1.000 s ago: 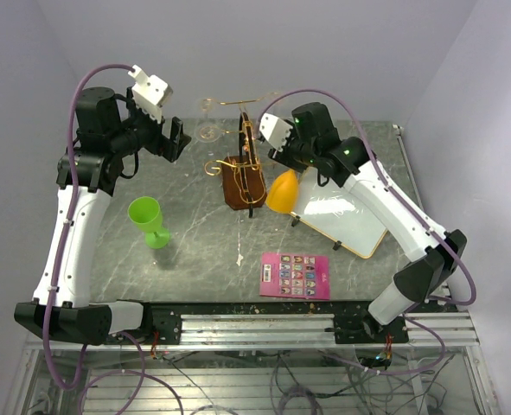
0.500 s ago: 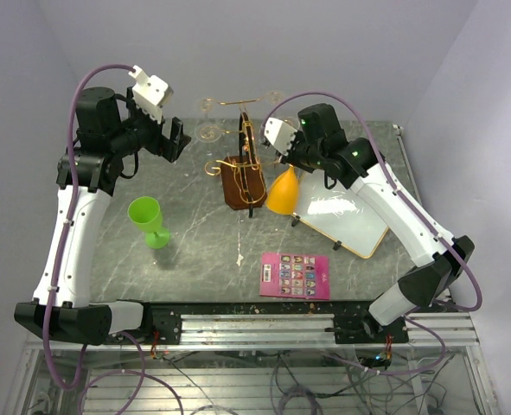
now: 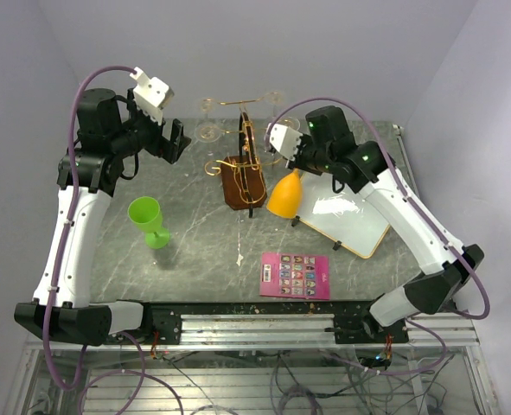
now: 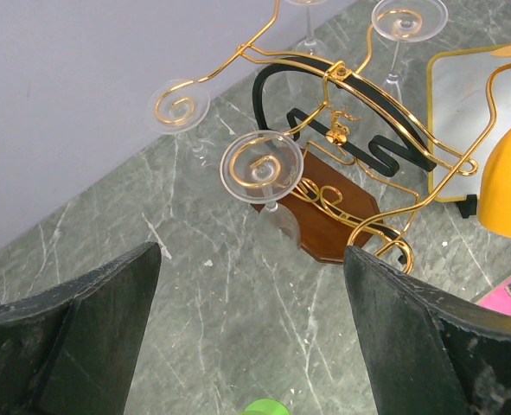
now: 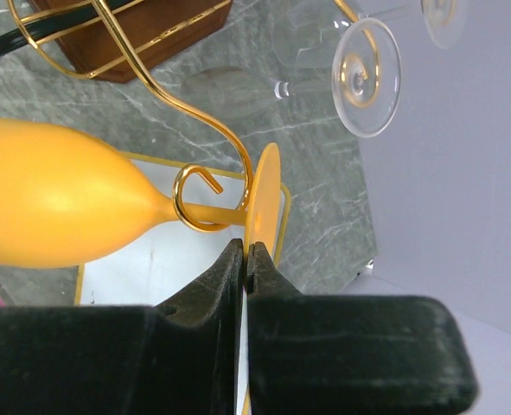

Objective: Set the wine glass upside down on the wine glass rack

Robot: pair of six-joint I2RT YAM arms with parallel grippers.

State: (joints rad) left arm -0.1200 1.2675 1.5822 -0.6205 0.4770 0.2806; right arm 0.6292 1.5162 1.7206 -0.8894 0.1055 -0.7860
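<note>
2 arms stand over a grey marbled worktop (image 3: 203, 238). The left end effector (image 3: 175, 140) hangs in the air with its fingers spread wide and nothing between them. The right end effector (image 5: 245, 252) is pinched tight on the foot rim of the orange wine glass (image 5: 56, 203). Below and to the right of the right end effector, a white board (image 3: 346, 216) with a gold frame lies on the worktop. The rack (image 3: 243, 183), gold wire on a brown wooden block, stands between the 2 end effectors, just beside the right one. A pink card (image 3: 296, 275) lies near the arm bases, well apart from both end effectors. The wine glass hangs bowl down below the right end effector. Its stem passes through a gold curl (image 5: 177, 203) of the rack, with the foot on the end effector's side of that curl. A green cup (image 3: 147, 216) stands upright below the left end effector. Clear glasses (image 4: 261, 166) hang foot up on other curls, ahead of the left end effector.
</note>
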